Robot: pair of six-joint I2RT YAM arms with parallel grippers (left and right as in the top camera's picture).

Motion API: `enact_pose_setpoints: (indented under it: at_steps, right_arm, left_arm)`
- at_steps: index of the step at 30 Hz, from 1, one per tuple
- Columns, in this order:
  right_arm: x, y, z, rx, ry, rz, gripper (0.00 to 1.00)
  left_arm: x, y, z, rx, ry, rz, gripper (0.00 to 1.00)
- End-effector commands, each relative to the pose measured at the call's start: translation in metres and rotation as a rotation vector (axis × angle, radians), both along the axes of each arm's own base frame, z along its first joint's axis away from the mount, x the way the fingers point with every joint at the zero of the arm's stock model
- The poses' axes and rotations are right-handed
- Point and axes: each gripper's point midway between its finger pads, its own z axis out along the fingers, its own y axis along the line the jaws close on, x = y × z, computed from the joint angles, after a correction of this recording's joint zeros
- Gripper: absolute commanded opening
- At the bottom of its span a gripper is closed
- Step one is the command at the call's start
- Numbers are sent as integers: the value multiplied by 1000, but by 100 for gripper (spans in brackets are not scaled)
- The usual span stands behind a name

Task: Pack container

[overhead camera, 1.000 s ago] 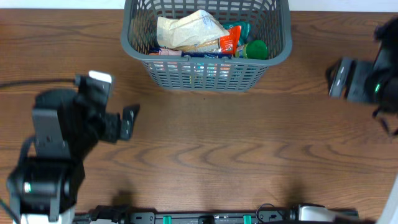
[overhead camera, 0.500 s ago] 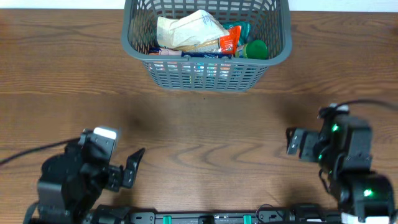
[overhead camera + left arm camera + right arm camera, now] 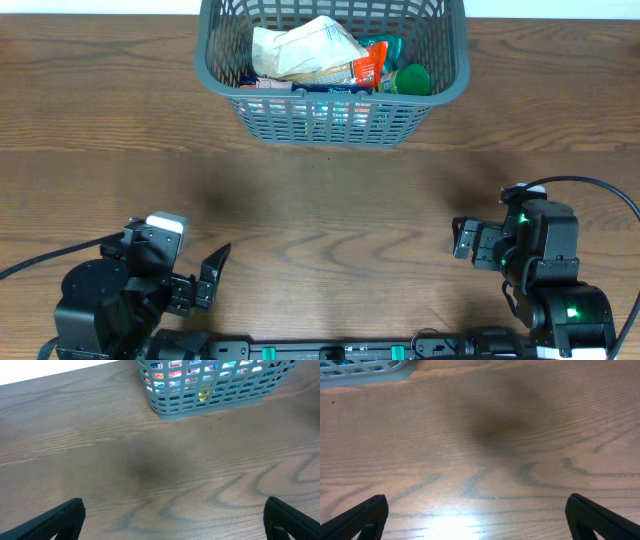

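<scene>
The container (image 3: 214,70) is a large dark grey slotted basket at the top centre of the table. It holds a crumpled pale bag (image 3: 300,48), a green-lidded jar (image 3: 412,79) and other packets. It also shows at the top of the left wrist view (image 3: 165,410), and its rim shows at the top left of the right wrist view (image 3: 365,374). My left gripper (image 3: 208,276) is open and empty at the near left, well above bare wood (image 3: 172,520). My right gripper (image 3: 462,240) is open and empty at the near right (image 3: 475,520).
The wooden table (image 3: 330,200) lies between the basket and both arms. A black cable (image 3: 30,262) runs from the left arm to the left edge. A black rail (image 3: 330,350) lines the near edge.
Both arms have drawn back from the far sides of the table to the near edge over the last second. In the last half second they only settled slightly. The basket has not moved.
</scene>
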Motion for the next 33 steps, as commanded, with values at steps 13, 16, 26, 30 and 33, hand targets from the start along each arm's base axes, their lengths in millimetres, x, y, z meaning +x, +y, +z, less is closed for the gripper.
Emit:
enact_pose_setpoints:
  at_steps: [13, 16, 26, 30, 33]
  right_arm:
    - [-9, -5, 16, -22, -102, -3, 99]
    - [-20, -5, 22, -22, -209, -2, 99]
    - [28, 18, 3, 54, -694, 99, 99]
    - [43, 25, -2, 43, -816, 131, 99]
    - [43, 16, -13, 8, -809, 83, 99]
  left_arm:
    - [0, 1, -2, 1, 8, 10, 99]
    - [0, 1, -2, 1, 8, 10, 99]
    - [0, 1, -2, 2, 7, 11, 99]
    - [0, 1, -2, 2, 8, 11, 99]
    - [0, 1, -2, 1, 8, 10, 99]
